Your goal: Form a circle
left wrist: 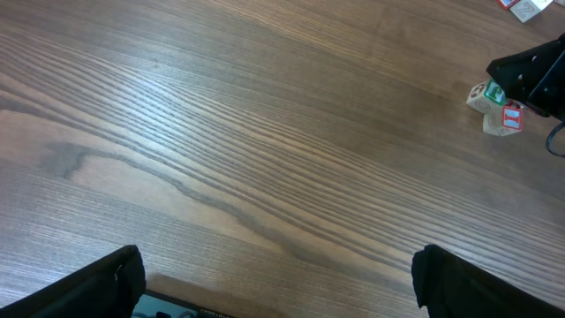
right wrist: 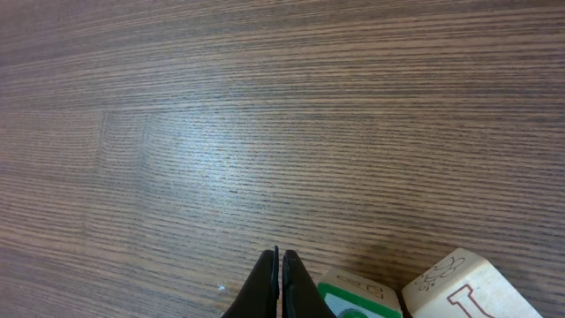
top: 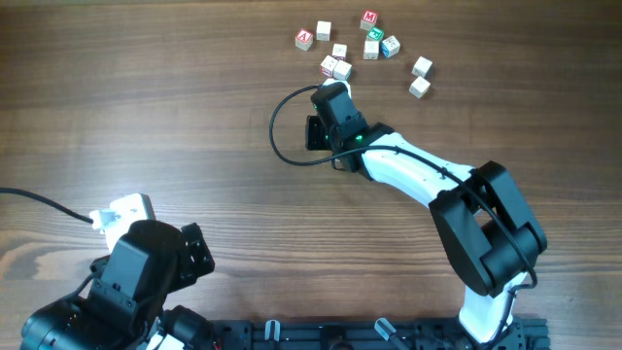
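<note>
1. Find the right gripper (top: 340,87) far out over the table (top: 146,97), carried on a long white forearm lying low and slanting away from a black elbow block.
2. Read its fingers (right wrist: 296,287) as pressed flat together, clamping nothing.
3. Place the circle (top: 335,67) just beyond the right gripper's tip: no ring, only a small clump of pale cubes side by side, one green-faced, one red-lettered. Touching the tip or just short of it: cannot tell.
4. Place the loose scatter of cubes (top: 372,44) farther beyond the right gripper, fanned out past the clump up to the overhead view's top border.
5. Note a black cable (top: 277,131) looping out beside the right gripper's wrist, on the side away from the elbow.
6. Find the left gripper (left wrist: 278,256) well apart from the right gripper, tucked back by the black rail (top: 321,335) at the table's near edge, fingers spread wide, holding nothing.
7. Count broad bare wood between the right gripper and the left gripper; little room beyond the right gripper, crowded by cubes.
</note>
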Controlling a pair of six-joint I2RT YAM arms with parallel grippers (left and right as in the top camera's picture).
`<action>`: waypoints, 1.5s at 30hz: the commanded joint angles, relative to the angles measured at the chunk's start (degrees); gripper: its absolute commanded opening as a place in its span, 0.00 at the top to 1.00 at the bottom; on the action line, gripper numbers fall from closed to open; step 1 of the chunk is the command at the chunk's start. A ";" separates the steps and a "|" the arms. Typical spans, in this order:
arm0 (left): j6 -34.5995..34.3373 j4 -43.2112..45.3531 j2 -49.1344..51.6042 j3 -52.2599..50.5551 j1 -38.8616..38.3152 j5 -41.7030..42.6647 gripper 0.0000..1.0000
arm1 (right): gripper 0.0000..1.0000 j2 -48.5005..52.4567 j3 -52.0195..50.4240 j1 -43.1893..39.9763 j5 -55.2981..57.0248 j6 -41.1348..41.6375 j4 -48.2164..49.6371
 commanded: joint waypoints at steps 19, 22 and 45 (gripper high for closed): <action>-0.72 -0.07 0.11 -0.22 0.07 0.07 0.00 | 0.96 2.56 1.07 -0.02 -1.49 -0.57 1.01; -0.72 -0.07 0.11 -0.22 0.07 0.07 0.00 | 0.95 2.56 1.07 -0.02 -1.49 -0.57 1.07; -0.72 -0.07 0.11 -0.22 0.07 0.07 0.00 | 0.95 2.56 1.07 -0.02 -0.79 -0.48 0.04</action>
